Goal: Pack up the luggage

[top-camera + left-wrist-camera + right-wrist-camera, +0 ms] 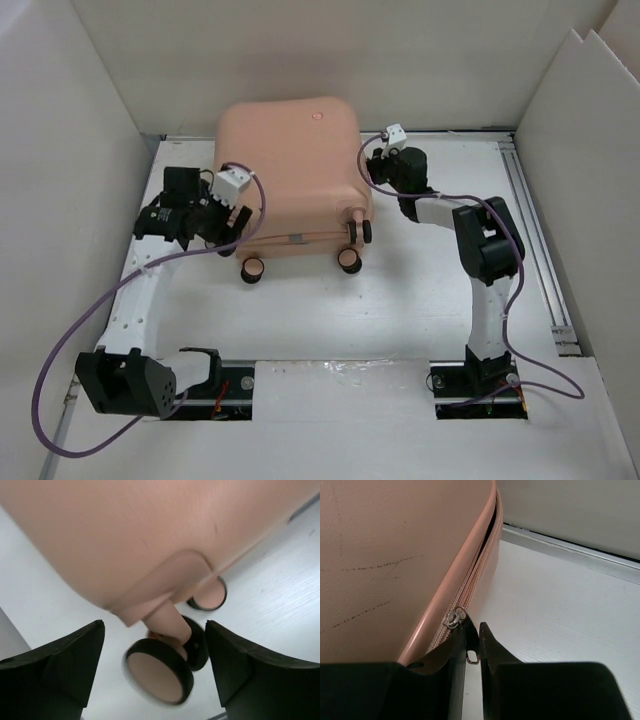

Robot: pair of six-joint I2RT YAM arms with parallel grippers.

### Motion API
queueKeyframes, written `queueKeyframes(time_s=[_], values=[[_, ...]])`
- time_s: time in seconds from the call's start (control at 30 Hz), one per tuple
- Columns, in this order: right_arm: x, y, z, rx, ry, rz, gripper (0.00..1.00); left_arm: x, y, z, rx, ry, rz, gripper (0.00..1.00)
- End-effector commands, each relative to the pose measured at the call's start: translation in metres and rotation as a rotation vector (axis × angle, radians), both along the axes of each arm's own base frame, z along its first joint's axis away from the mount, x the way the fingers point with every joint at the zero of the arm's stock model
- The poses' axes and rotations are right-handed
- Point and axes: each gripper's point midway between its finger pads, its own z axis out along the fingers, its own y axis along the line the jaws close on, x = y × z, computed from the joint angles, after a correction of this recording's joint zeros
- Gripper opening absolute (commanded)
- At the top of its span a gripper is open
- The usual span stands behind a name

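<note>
The salmon-pink luggage (295,170) lies flat and closed on the white table, its caster wheels (253,269) toward the near side. My left gripper (222,222) is at its near left corner, open, its black fingers (65,665) either side of a pink-and-black caster wheel (160,672) without touching it. My right gripper (376,172) is at the luggage's right side, shut on the metal zipper pull (472,656). The slider (453,618) sits on the pink zipper track (470,585), which gapes slightly farther along.
White walls enclose the table on the left, back and right. A metal rail (535,235) runs along the right edge of the table. Purple cables (60,370) loop from both arms. Bare white table (330,320) lies between the luggage and the arm bases.
</note>
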Motion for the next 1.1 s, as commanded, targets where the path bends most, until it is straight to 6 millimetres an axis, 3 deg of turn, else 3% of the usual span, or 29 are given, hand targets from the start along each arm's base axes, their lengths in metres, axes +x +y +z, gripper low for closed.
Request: queueKeyframes(time_s=[0.0, 0.07, 0.1, 0.2, 0.23, 0.27, 0.33, 0.37, 0.47, 0.5, 0.53, 0.57, 0.6, 0.63, 0.67, 0.7, 0.73, 0.8, 0.83, 0.93, 1.0, 1.03, 1.07], values=[[0.004, 0.019, 0.068, 0.151, -0.218, 0.082, 0.0, 0.028, -0.015, 0.103, -0.219, -0.242, 0.039, 0.79], [-0.003, 0.026, 0.06, 0.168, -0.198, 0.101, 0.0, 0.049, -0.004, 0.174, -0.44, -0.378, 0.164, 0.84], [-0.003, 0.027, 0.057, 0.169, -0.199, 0.11, 0.0, 0.057, 0.005, 0.191, -0.487, -0.41, 0.224, 0.89], [-0.007, 0.036, 0.041, 0.197, -0.156, 0.128, 0.0, 0.094, 0.056, 0.188, -0.584, -0.369, 0.453, 0.91], [-0.011, 0.044, 0.04, 0.2, -0.162, 0.153, 0.0, 0.105, 0.068, 0.172, -0.586, -0.324, 0.513, 0.84], [-0.009, 0.047, 0.037, 0.208, -0.153, 0.164, 0.0, 0.123, 0.087, 0.128, -0.565, -0.201, 0.617, 0.8], [-0.012, 0.056, 0.042, 0.22, -0.157, 0.193, 0.0, 0.14, 0.102, 0.089, -0.515, -0.122, 0.674, 0.75], [-0.012, 0.056, 0.039, 0.22, -0.157, 0.193, 0.0, 0.154, 0.11, 0.057, -0.488, -0.064, 0.701, 0.75], [-0.021, 0.073, 0.047, 0.239, -0.179, 0.247, 0.0, 0.188, 0.113, 0.02, -0.408, -0.068, 0.674, 0.75], [-0.032, 0.081, 0.046, 0.24, -0.176, 0.273, 0.0, 0.204, 0.108, -0.01, -0.382, -0.019, 0.658, 0.75], [-0.036, 0.081, 0.05, 0.243, -0.187, 0.287, 0.0, 0.224, 0.107, 0.001, -0.376, -0.064, 0.628, 0.75], [-0.05, 0.093, 0.053, 0.256, -0.189, 0.313, 0.0, 0.238, 0.097, -0.027, -0.369, -0.005, 0.581, 0.75], [-0.058, 0.098, 0.054, 0.258, -0.193, 0.334, 0.0, 0.249, 0.099, -0.03, -0.363, -0.014, 0.573, 0.75], [-0.065, 0.102, 0.056, 0.269, -0.19, 0.343, 0.0, 0.258, 0.087, -0.029, -0.395, -0.007, 0.515, 0.75], [-0.074, 0.108, 0.058, 0.271, -0.191, 0.369, 0.0, 0.271, 0.077, -0.014, -0.41, -0.037, 0.46, 0.75], [-0.087, 0.119, 0.059, 0.275, -0.191, 0.397, 0.0, 0.277, 0.074, -0.016, -0.42, -0.038, 0.431, 0.75], [-0.102, 0.124, 0.062, 0.278, -0.195, 0.427, 0.0, 0.284, 0.057, -0.022, -0.445, -0.033, 0.342, 0.75], [-0.134, 0.138, 0.063, 0.271, -0.194, 0.497, 0.0, 0.293, 0.03, -0.02, -0.462, -0.056, 0.196, 0.75], [-0.145, 0.141, 0.064, 0.272, -0.194, 0.519, 0.0, 0.295, 0.03, -0.021, -0.462, -0.057, 0.195, 0.75], [-0.182, 0.147, 0.06, 0.215, -0.196, 0.575, 0.0, 0.3, 0.0, -0.005, -0.433, -0.12, 0.012, 0.76], [-0.201, 0.151, 0.058, 0.162, -0.19, 0.613, 0.0, 0.293, -0.034, -0.006, -0.429, -0.11, -0.109, 0.76], [-0.22, 0.16, 0.046, 0.114, -0.142, 0.652, 0.0, 0.293, -0.044, -0.003, -0.391, -0.134, -0.171, 0.76], [-0.231, 0.159, 0.054, 0.064, -0.182, 0.667, 0.0, 0.289, -0.056, -0.005, -0.373, -0.129, -0.213, 0.76]])
